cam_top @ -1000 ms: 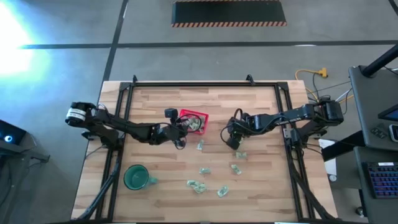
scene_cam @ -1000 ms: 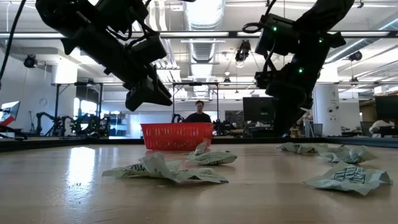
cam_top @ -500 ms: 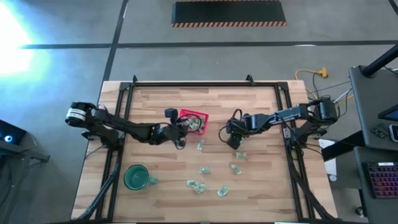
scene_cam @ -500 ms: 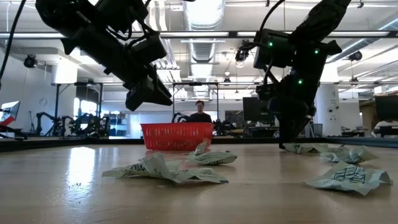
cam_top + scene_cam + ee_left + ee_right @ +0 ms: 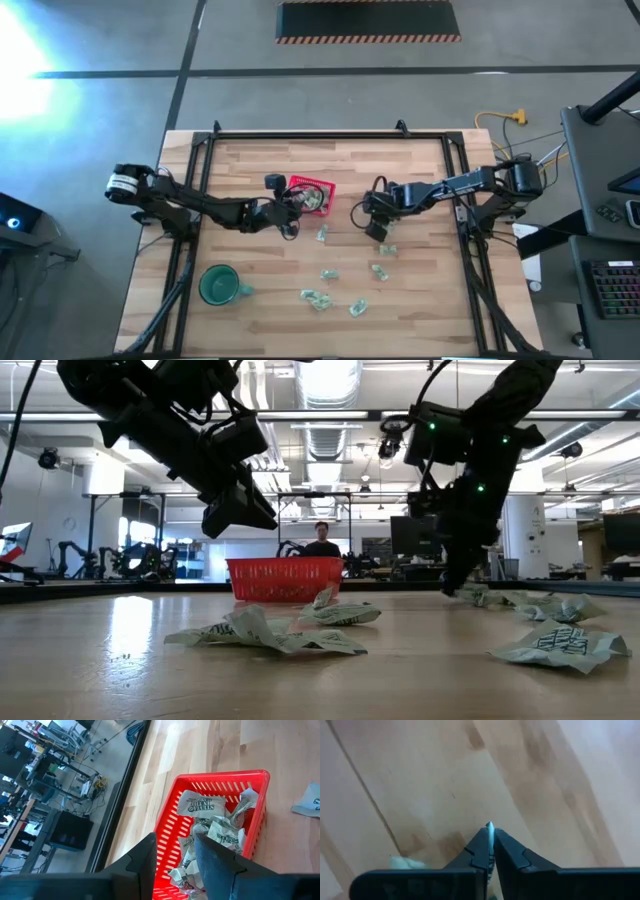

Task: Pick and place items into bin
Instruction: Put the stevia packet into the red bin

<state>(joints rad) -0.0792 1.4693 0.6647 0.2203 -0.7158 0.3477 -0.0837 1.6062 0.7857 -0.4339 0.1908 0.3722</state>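
Note:
The red basket (image 5: 322, 186) stands mid-table with several wrapped pieces (image 5: 212, 822) inside. My left gripper (image 5: 175, 852) hangs open just above it (image 5: 285, 578). More pale green-and-white wrapped pieces lie flat on the wood toward the near edge (image 5: 328, 273), seen up close in the low view (image 5: 262, 635). My right gripper (image 5: 490, 832) is right of the basket, pointing steeply down with its tips at the table (image 5: 452, 588). It is shut on the thin white edge of one piece. A pale scrap (image 5: 402, 862) shows beside its fingers. My right gripper pinches a thin white edge (image 5: 490, 825) of a wrapped piece at the very tips of its two fingers. The fingers come from above, slanting steeply down. The rest of the piece is hidden under the fingers, so how it sits cannot be told.
A dark-green mug (image 5: 218, 285) stands near the front left. Loose pieces lie at the front middle (image 5: 317, 297) and to the right (image 5: 555, 643). A black frame (image 5: 330, 135) borders the tabletop. A person (image 5: 320, 542) sits far behind the table.
My right gripper has sunk toward the table and edged a little toward the basket, its tips now down by the piece right of the basket. The left arm and the basket have kept still.

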